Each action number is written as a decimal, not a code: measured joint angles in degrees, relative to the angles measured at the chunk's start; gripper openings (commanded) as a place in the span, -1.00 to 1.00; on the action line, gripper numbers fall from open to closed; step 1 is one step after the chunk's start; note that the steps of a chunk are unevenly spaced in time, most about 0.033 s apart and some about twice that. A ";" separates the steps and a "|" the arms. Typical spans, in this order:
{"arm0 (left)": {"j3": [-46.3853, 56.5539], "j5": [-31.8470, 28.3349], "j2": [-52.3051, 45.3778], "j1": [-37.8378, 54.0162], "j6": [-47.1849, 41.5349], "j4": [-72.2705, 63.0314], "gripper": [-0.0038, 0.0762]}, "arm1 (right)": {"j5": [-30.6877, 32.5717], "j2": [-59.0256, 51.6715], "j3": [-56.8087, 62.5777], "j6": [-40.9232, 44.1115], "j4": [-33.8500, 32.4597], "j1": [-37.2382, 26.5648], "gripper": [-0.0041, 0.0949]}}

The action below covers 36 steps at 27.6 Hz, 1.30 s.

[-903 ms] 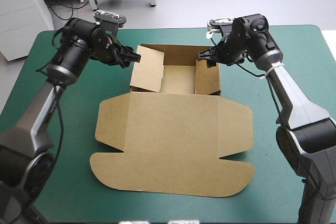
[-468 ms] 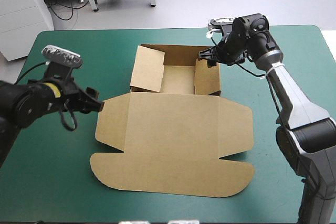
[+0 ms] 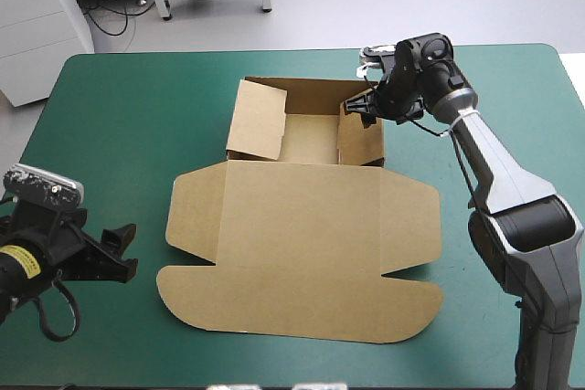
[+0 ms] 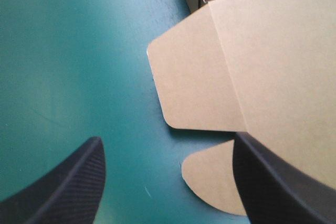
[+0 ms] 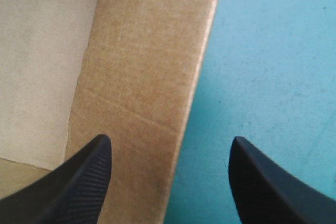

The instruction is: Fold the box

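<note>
From my station I see the box [image 3: 302,226] lying in the middle of the teal-green cover [image 3: 119,116], only partly formed. Its far part is a tray [image 3: 311,139] with walls raised, and the tray's left wall leans inward rather than standing straight. The lid [image 3: 302,253] spreads flat from the tray's near wall, with a side flap at each edge and rounded tuck flaps at its near corners. My right gripper [image 3: 361,107] is at the tray's right wall near the far right corner. Its black fingers are spread wide, gripping nothing. In its own wrist view the right gripper [image 5: 171,138] straddles that wall's top edge, one finger [image 5: 86,182] on the tray's inner side and the other outside the box over the cover. I cannot tell whether either finger touches the board. My left gripper [image 3: 123,248] is off the box altogether, high over the cover beside the lid's near left corner and clearly apart from it. Its fingers are also released and empty. In its wrist view the left gripper [image 4: 167,139] looks toward the lid's left side flap and the rounded tuck flap beside it, with bare cover under one finger [image 4: 73,187].
</note>
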 measured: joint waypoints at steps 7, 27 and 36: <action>6.94 0.38 -6.59 0.00 0.00 -1.57 0.31 | -0.09 2.93 0.00 0.05 0.17 0.00 0.11; 8.68 0.33 -8.31 0.00 0.00 -1.71 0.24 | -0.99 5.77 -0.30 -1.73 -3.90 0.18 -0.96; 8.68 2.63 -8.31 0.00 0.00 -1.71 0.24 | -0.93 5.61 -0.30 -3.85 -10.00 -2.78 -0.96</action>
